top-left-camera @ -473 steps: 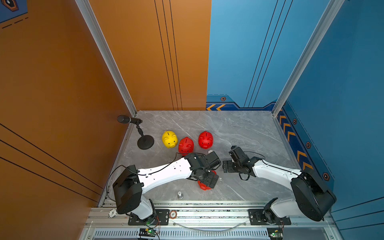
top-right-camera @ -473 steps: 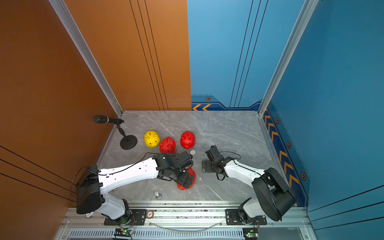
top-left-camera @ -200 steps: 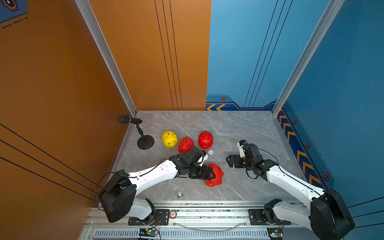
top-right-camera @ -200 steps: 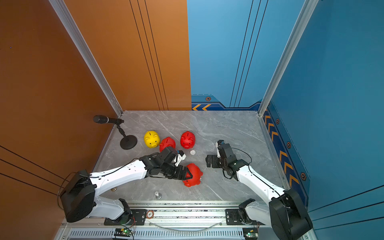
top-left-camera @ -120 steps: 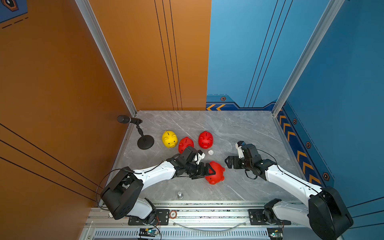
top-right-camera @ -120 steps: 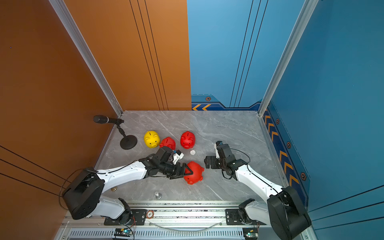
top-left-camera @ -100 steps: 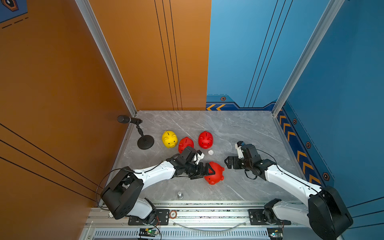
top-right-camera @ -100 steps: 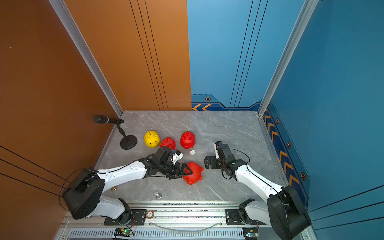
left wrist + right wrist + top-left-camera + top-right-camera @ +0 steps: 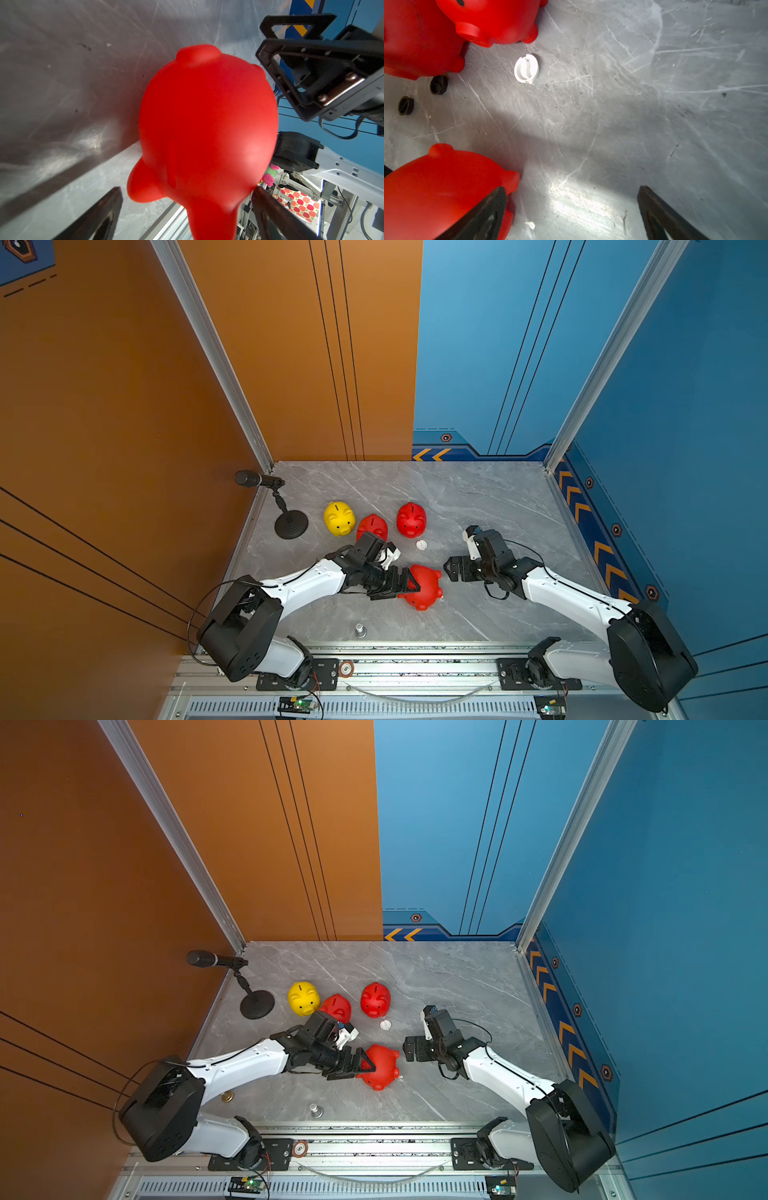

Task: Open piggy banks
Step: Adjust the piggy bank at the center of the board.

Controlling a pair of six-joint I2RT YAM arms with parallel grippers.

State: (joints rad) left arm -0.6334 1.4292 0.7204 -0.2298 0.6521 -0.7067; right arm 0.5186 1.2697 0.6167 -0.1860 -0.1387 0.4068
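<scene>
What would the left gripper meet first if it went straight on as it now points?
The lone red piggy bank: it lies directly ahead of the left gripper, partly between its open jaws; contact probably immediate.

Both arms stretch low and inward from the near side; left gripper (image 9: 409, 583) and right gripper (image 9: 449, 570) face each other, jaws spread wide

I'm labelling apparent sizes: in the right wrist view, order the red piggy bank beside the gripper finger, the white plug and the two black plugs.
1. Red piggy bank, helped by nearness to the camera.
2. White plug.
3. The two black plugs look alike; not ranked.
</scene>
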